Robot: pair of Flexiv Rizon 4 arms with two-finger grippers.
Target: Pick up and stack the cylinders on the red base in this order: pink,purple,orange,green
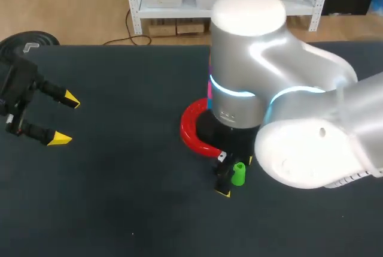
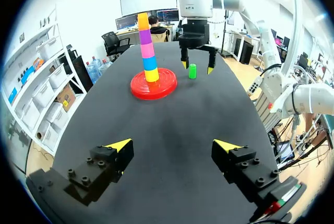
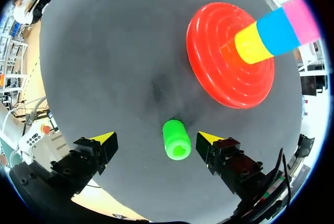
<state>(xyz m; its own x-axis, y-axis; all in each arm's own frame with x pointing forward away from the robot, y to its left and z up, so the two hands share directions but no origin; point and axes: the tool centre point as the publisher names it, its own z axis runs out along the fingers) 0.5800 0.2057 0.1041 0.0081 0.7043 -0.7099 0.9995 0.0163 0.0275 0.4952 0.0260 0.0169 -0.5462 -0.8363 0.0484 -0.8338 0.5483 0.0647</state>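
One cylinder is not yet on the stack: the green cylinder. It stands upright on the table between the fingers of your right pincer. These fingers are spread apart, one on each side of it, and as far as the wrist view shows neither touches it. The cylinder sits closer to the finger on the side of the red base.

Before you close, I would shift the pincer a little toward that side, so that the cylinder comes to the middle. Otherwise the nearer finger will probably push it first, and it could tip or slide. Close on its round wall, then lift straight up and high, because the stack is tall and a low sideways move could knock it over.

There is no real container on the table. The red base carries the stack, just ahead of the right pincer. From the bottom it holds a yellow piece, a blue piece, the pink cylinder, the purple cylinder and the orange cylinder. The green one must therefore go on top of the orange.

Your left pincer has its fingers spread, holds nothing, and is well apart from all this.
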